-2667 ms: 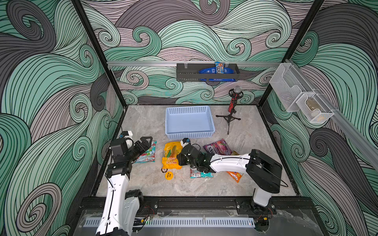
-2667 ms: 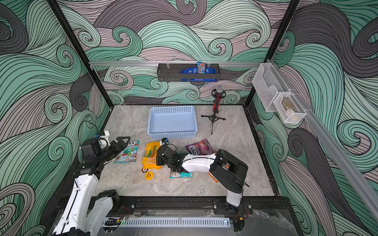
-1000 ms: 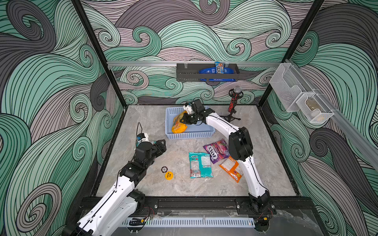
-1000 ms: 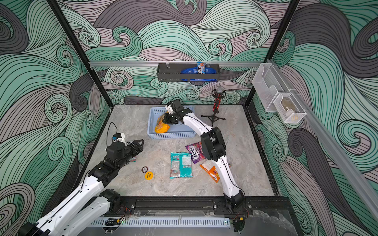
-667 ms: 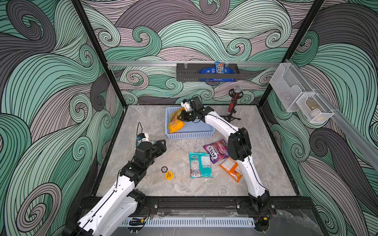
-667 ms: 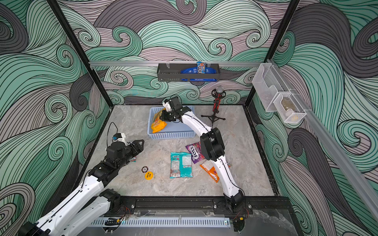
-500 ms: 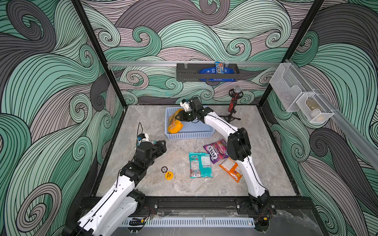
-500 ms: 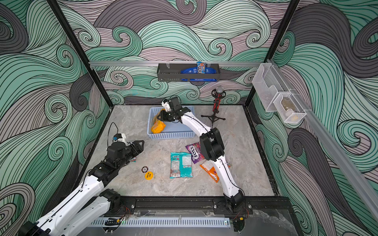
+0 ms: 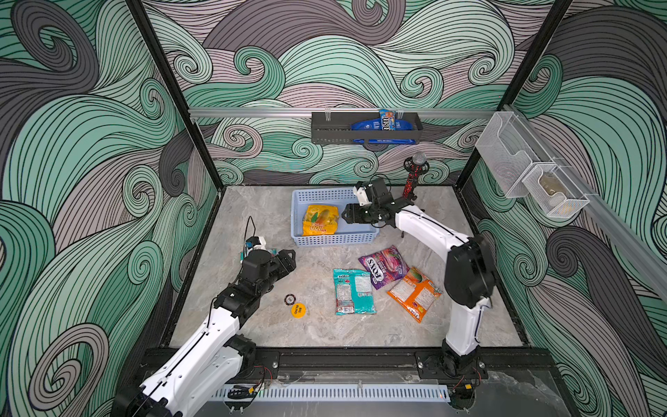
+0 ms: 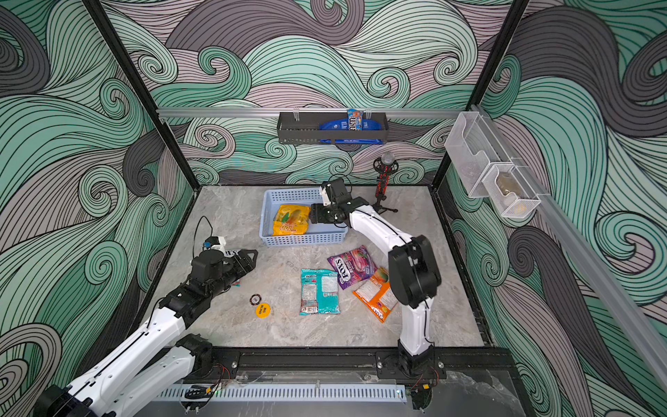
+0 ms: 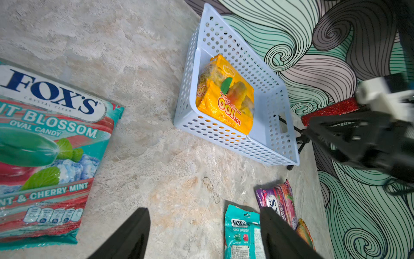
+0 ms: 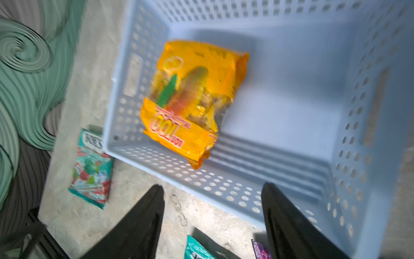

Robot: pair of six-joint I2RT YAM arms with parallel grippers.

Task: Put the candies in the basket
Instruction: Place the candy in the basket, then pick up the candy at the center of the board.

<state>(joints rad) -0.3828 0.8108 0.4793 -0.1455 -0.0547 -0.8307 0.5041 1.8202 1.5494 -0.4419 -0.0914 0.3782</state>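
While my right gripper [image 9: 345, 218] hangs over the basket [image 9: 334, 240] with its fingers spread and nothing between them, the yellow bag [image 9: 320, 224] lies flat inside, against the basket's left wall. The basket sits near the middle of the bench's far edge. My left gripper [image 11: 201, 213] is also spread and empty, well above the bench near the left edge, with the green-white mint bag [image 11: 44, 145] just beside it.

Three bags wait between the basket and the near edge, toward the right. The teal bag [image 9: 353, 290] is there, the purple bag [image 9: 384, 266] touches its far corner, and the orange bag [image 9: 415, 294] is tucked against the purple one.

I judge all of them light, limp and slick. Each is glossy film around loose sweets that will slump to the low end once lifted. A bag lying flat gives me no edge to get under, so I would press down near a short crimped seam, bunch the film and pinch that fold firmly. A broad, smooth face would likely slide out of my grip.
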